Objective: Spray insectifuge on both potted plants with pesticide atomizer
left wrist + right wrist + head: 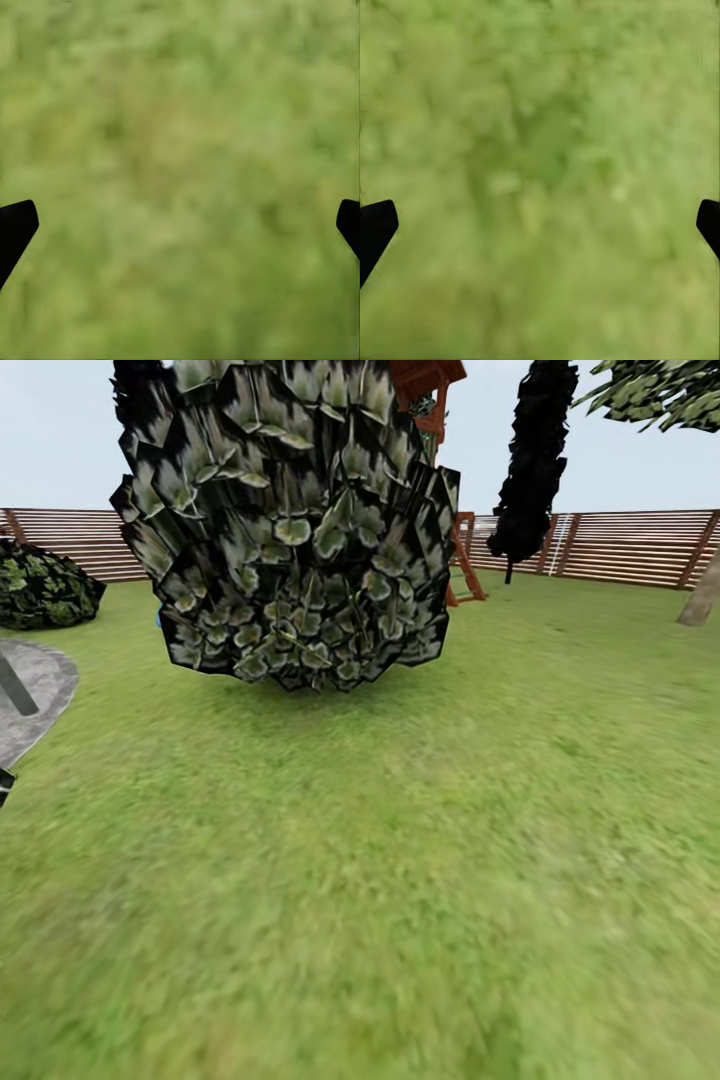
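Hands [180,225] spread above blurred green lawn [400,880]

Only soft green lawn [180,150] under the left end effector [180,225], fingers far apart, nothing between them. Same bare grass under the right end effector [540,225], fingers wide too. Far ahead, a big leafy shrub [290,530] in the way, brown fence [620,545] behind.

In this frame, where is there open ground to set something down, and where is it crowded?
The lawn is bare from the big shrub down to the near edge and right toward the tree trunk. Under each wrist, the left tool and right tool hang open over grass alone. It is tighter at far left: paved patch and a low bush.
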You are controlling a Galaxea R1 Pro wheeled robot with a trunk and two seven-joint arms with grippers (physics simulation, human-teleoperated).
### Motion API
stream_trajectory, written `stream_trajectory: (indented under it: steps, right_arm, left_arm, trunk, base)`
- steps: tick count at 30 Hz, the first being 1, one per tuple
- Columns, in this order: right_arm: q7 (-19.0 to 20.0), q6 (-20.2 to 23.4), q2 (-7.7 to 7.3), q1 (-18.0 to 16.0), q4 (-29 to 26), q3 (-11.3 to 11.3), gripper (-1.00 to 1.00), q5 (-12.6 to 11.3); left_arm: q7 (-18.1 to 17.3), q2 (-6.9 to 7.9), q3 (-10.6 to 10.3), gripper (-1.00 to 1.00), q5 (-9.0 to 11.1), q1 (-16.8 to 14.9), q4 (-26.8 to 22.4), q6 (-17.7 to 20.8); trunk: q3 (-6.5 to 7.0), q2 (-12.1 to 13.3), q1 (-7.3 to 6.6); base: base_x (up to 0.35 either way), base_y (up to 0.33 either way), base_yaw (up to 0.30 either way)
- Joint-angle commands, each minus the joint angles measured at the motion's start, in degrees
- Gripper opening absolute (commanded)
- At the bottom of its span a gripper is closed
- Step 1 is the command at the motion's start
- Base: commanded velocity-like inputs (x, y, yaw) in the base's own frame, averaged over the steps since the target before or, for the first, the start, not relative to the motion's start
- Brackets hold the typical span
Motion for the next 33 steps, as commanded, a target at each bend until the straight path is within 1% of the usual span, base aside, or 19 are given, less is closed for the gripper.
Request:
stream_trajectory:
  steps: [1,4,7,33]
  right_arm:
    - [-0.3,-0.1,-0.04,0.0,0.0,0.3,1.00,-0.1]
    - [-0.3,-0.1,-0.03,0.0,0.0,0.3,1.00,-0.2]
    - [-0.3,-0.1,-0.03,0.0,0.0,0.3,1.00,-0.2]
    - [-0.3,-0.1,-0.03,0.0,0.1,0.3,1.00,-0.1]
  left_arm:
    - [0.0,-0.02,0.2,1.00,-0.1,0.0,0.1,-0.2]
    - [0.0,-0.02,0.2,1.00,0.0,0.0,0.1,-0.2]
    - [0.0,-0.02,0.2,1.00,0.0,0.0,0.1,-0.2]
    - [0.0,-0.02,0.2,1.00,0.0,0.0,0.1,-0.3]
  trunk:
    - [-0.05,0.0,0.03]
    - [-0.05,0.0,0.03]
    - [-0.05,0.0,0.03]
    - [-0.05,0.0,0.03]
  base:
    - [0.337,-0.129,0.264]
    - [0.337,-0.138,0.248]
    - [0.336,-0.143,0.097]
    - [0.337,-0.032,0.006]
